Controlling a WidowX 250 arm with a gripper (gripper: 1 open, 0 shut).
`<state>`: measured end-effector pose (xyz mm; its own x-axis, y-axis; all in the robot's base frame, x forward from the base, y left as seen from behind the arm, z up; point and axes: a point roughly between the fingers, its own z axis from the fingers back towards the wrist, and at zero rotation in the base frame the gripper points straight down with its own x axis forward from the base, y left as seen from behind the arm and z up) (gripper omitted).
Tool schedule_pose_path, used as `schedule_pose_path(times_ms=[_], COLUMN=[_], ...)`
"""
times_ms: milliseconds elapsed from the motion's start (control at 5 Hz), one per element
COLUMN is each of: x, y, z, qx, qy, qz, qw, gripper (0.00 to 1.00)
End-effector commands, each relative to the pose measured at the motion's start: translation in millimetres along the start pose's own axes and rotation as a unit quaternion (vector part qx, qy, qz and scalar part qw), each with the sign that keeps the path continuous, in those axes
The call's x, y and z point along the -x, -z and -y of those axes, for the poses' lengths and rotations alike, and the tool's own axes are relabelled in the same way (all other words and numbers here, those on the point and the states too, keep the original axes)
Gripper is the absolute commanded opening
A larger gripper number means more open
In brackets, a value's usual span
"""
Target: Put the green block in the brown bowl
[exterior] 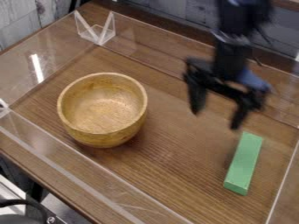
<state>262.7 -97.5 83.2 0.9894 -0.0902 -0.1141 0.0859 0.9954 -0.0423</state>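
Observation:
The green block (244,163) lies flat on the wooden table at the lower right, its long side running toward the camera. The brown bowl (103,108) stands upright and empty at the left. My gripper (219,101) hangs pointing down, open with nothing between its black fingers (195,95), just above and to the upper left of the block's far end. It is well to the right of the bowl.
A clear plastic wall (47,149) rings the table (176,149), with its edges at the front and left. A small clear stand (96,29) sits at the back left corner. Bare wood shows between bowl and block.

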Motion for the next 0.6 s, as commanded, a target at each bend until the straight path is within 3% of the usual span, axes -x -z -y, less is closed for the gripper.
schedule_pose_path(times_ms=[0, 200, 400], x=[-0.9, 0.8, -0.8], y=[5.5, 19.7, 29.6], z=[24, 39, 40], qx=[0.005, 0.007, 0.011], qy=[0.0, 0.003, 0.004], qz=[0.037, 0.046, 0.051], qw=[0.9993, 0.9989, 0.9986], gripper=[1.0, 1.0, 1.0])
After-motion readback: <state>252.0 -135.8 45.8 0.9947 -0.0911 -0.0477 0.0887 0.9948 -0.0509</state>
